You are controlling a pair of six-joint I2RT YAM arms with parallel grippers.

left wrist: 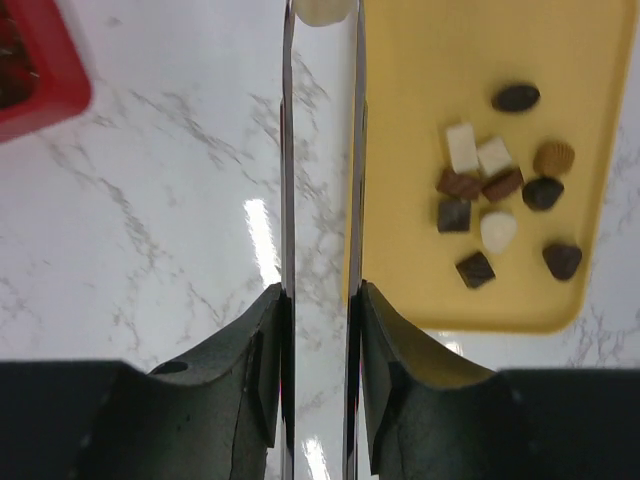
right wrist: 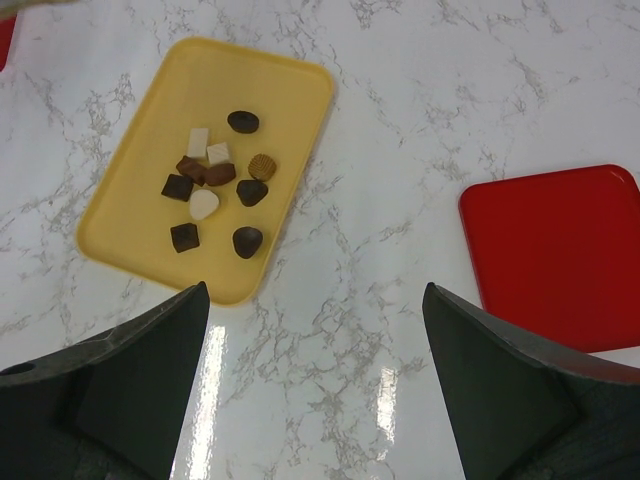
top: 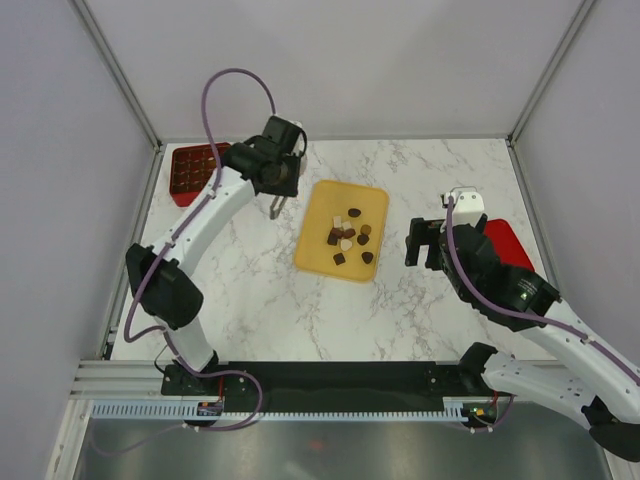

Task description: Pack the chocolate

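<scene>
One white chocolate (left wrist: 320,9) in left claw (top: 278,209)

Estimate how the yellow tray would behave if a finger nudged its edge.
The yellow tray looks thin and light, so it would probably slide on the glossy table. Its loose chocolates might shift, given the low rim.

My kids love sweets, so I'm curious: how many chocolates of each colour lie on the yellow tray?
Dark brown chocolates: 5
Lighter brown chocolates: 3
Cream-white chocolates: 3
Total on the tray: 11
</scene>
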